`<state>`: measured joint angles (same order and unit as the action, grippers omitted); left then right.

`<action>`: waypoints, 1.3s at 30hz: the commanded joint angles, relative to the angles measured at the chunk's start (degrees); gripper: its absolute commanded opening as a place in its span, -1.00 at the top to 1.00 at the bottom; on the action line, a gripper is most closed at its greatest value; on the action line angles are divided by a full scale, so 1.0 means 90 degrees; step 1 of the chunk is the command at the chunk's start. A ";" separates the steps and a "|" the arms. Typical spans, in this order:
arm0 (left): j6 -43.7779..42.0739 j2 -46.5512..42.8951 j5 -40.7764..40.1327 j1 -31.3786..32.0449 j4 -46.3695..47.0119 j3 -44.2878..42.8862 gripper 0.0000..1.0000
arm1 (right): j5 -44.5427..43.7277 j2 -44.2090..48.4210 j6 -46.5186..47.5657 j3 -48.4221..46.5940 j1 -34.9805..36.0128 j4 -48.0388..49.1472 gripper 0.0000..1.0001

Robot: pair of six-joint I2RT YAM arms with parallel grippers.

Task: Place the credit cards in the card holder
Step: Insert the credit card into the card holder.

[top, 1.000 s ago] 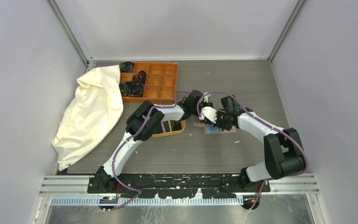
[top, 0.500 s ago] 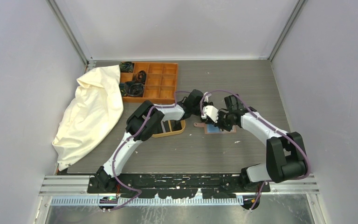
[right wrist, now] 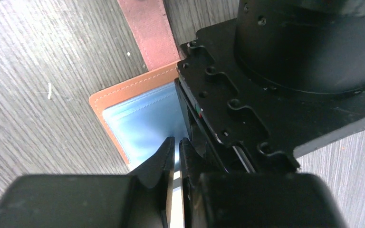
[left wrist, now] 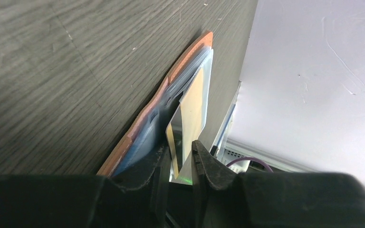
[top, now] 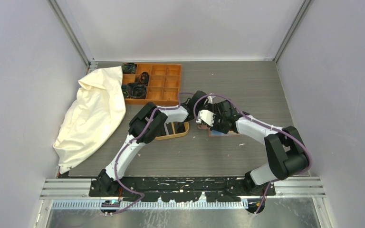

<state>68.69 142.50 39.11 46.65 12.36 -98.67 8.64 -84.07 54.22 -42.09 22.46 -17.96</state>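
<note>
Lying open on the desk (top: 180,156) mid-scene, the holder (right wrist: 138,114) is sitting beneath both pincers. Left pincer (left wrist: 178,159) is part open at its pocket; right pincer (right wrist: 177,154), nearly closed, is gripping a pale edge.

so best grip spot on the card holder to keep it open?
Probably the strap tab sticking out past the stitched edge of the card holder: it lies flat on the table clear of both grippers, so approach from above on that side.
</note>
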 commanded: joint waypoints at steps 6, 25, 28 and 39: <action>-0.0190 0.0310 -0.0193 0.0057 -0.0436 -0.0043 0.49 | -0.1102 -0.0336 0.0000 -0.0179 -0.0071 0.0336 0.71; -0.0290 0.0119 -0.0211 0.0051 -0.0437 -0.0060 0.46 | 0.0063 0.0310 -0.0013 -0.0643 -0.0794 -0.0954 0.66; -0.0563 -0.0179 -0.0388 0.0048 -0.0673 -0.0069 0.44 | 0.0926 0.0742 -0.0237 -0.0716 -0.1041 -0.1212 0.61; -0.1690 -0.1510 -0.1257 -0.0006 -0.1559 0.0049 0.32 | 0.1966 0.1379 -0.0961 -0.0956 -0.1474 -0.1593 0.53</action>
<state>59.18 136.46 31.55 46.85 2.46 -98.48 21.41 -73.34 49.25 -48.18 9.78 -30.48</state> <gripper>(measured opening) 0.334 0.228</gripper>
